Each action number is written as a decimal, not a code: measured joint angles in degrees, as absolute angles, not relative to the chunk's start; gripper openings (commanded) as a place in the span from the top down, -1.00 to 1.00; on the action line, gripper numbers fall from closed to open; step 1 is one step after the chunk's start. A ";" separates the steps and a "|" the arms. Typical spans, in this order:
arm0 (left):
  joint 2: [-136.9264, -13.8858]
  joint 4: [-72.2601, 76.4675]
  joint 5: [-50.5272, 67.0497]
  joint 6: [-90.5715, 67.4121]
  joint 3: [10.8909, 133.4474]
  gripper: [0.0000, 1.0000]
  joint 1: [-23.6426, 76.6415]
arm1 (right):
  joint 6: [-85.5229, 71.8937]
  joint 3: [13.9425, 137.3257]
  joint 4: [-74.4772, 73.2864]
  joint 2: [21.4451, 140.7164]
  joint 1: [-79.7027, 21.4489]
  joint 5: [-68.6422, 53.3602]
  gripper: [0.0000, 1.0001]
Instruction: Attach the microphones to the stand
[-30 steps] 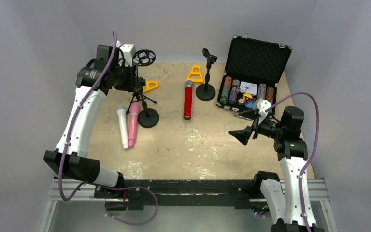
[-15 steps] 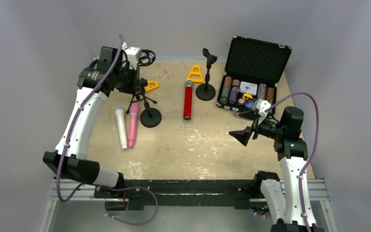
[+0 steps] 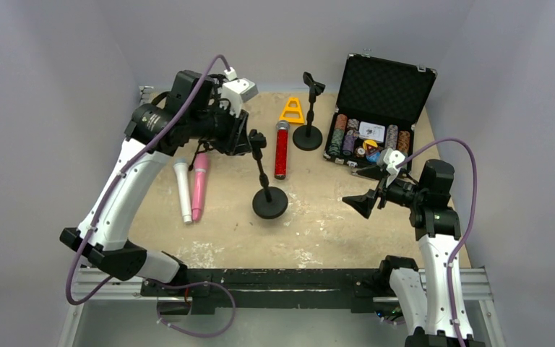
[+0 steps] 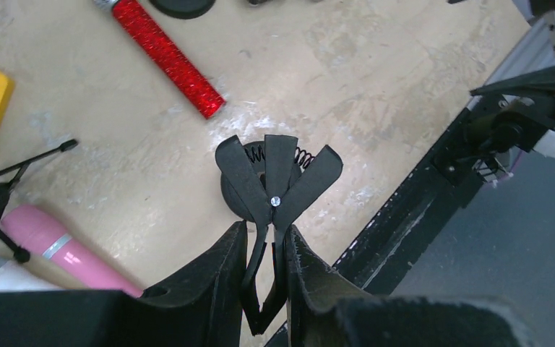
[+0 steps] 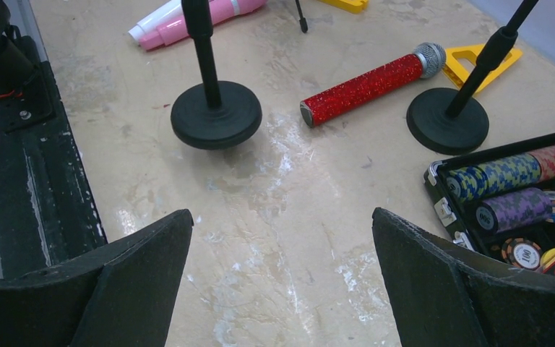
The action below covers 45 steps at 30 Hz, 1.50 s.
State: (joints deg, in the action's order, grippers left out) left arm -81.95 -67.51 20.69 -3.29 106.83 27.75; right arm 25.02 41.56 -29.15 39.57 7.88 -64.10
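Observation:
My left gripper (image 3: pixel 250 142) is shut on the spring clip (image 4: pixel 277 170) atop a black round-base microphone stand (image 3: pixel 269 202), which stands tilted mid-table; in the left wrist view the gripper (image 4: pixel 266 247) pinches the clip's handles. I cannot tell if its base (image 5: pixel 217 114) touches the table. The pink microphone (image 3: pixel 199 185) and white microphone (image 3: pixel 183 191) lie side by side at the left. The glittery red microphone (image 3: pixel 281 150) lies in the middle and shows in the right wrist view (image 5: pixel 365 83). My right gripper (image 3: pixel 362 203) is open and empty at the right, also seen in its wrist view (image 5: pixel 282 217).
A second round-base stand (image 3: pixel 308 134) is at the back. An open poker chip case (image 3: pixel 376 108) sits at the back right. A yellow triangle (image 3: pixel 292 110) lies near the back. A small tripod's leg (image 4: pixel 22 170) shows by the pink microphone. A black rail (image 3: pixel 282 278) runs along the near edge.
My left gripper has carried the round-base stand from beside the pink microphone rightward and nearer, to mid-table. The right arm has not moved.

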 measured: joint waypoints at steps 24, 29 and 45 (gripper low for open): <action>-100.71 -64.14 16.14 -0.10 118.72 0.28 50.72 | 26.44 42.26 -29.93 39.29 7.86 -64.10 -0.98; -100.55 -63.42 15.84 -0.10 117.99 -0.40 50.76 | 26.68 42.26 -30.00 39.29 7.86 -64.10 -0.98; -75.75 -49.71 15.31 -6.48 99.04 -0.87 47.20 | 27.42 42.30 -30.59 39.29 7.86 -64.10 -0.98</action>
